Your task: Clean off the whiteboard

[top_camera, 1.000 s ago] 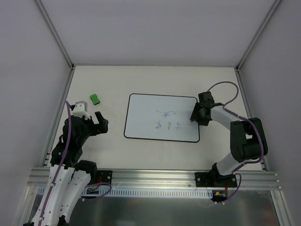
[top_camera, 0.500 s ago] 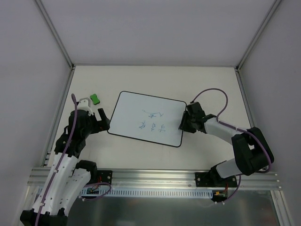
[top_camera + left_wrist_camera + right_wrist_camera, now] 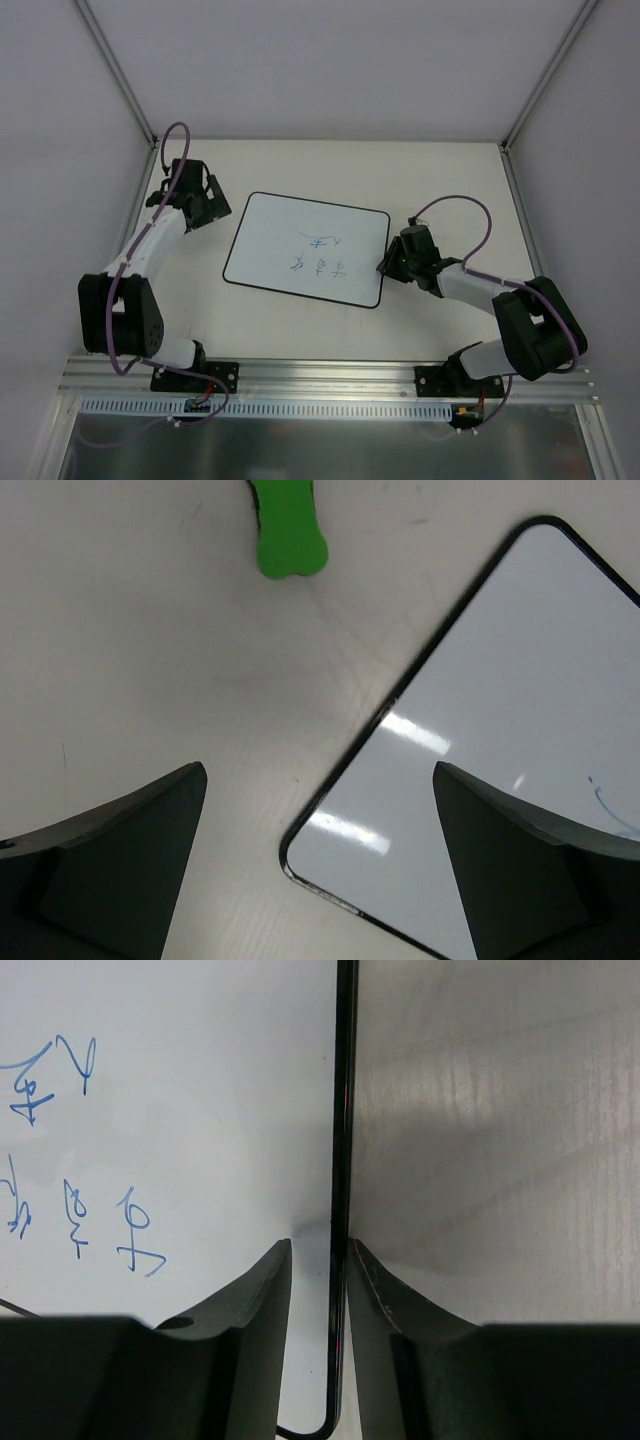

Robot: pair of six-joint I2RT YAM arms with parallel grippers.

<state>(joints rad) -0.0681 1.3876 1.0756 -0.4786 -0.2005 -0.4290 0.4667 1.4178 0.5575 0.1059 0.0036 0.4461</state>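
The whiteboard (image 3: 290, 240) lies flat and slightly skewed on the table, with blue scribbles (image 3: 322, 255) toward its right half. My right gripper (image 3: 385, 268) sits at its right edge, near the front corner. In the right wrist view the right gripper (image 3: 318, 1243) has its jaws drawn in tight on either side of the whiteboard's (image 3: 180, 1090) black edge. My left gripper (image 3: 210, 208) is at the far left, open wide. In the left wrist view the left gripper (image 3: 320, 770) hangs over a corner of the whiteboard (image 3: 500, 730).
A small green block (image 3: 288, 530) lies on the table just beyond the left gripper, a short way off the board's corner. White walls with metal posts enclose the table, and a metal rail (image 3: 330, 375) runs along the near edge.
The whiteboard has slid left and turned a little with the right gripper, whose jaws narrowed on its edge. The left arm swung out from its near-left pose to the far left.
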